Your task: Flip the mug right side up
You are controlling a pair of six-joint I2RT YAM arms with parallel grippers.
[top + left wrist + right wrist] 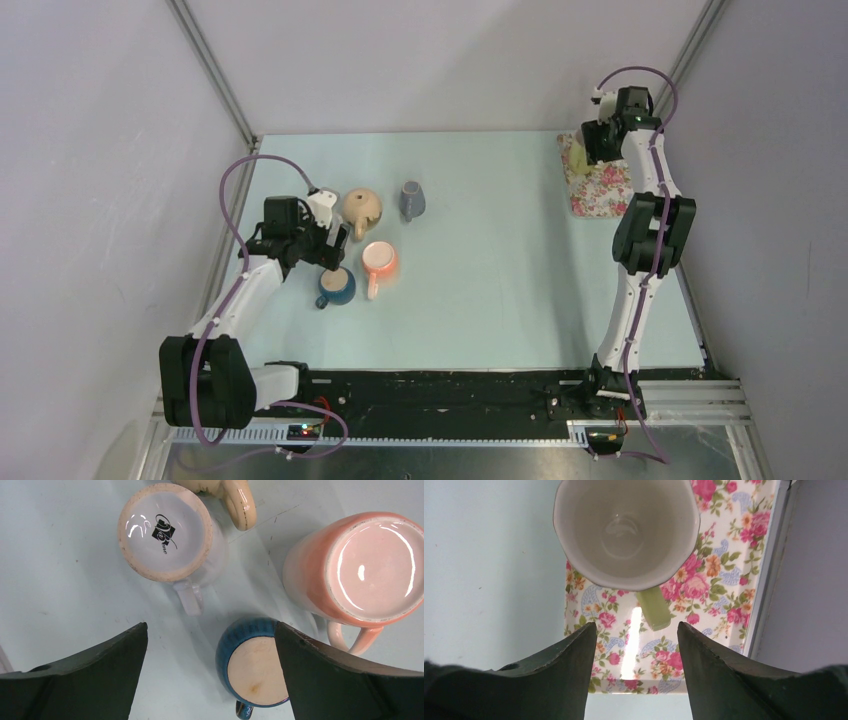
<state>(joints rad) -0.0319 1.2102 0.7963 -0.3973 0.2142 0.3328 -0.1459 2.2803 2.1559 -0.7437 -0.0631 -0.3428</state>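
Observation:
Several mugs stand grouped at the left of the table. A white mug is upside down, its logo base facing up. A blue mug is upside down with its tan base up. A pink mug stands beside it, flat glossy end up. A tan mug is upside down behind them. My left gripper hovers open above them, its right finger over the blue mug's edge. My right gripper is open and empty above an upright cream mug.
A grey mug stands at the back middle. The cream mug, with a green handle, sits on a floral tray at the far right, next to the cage frame and wall.

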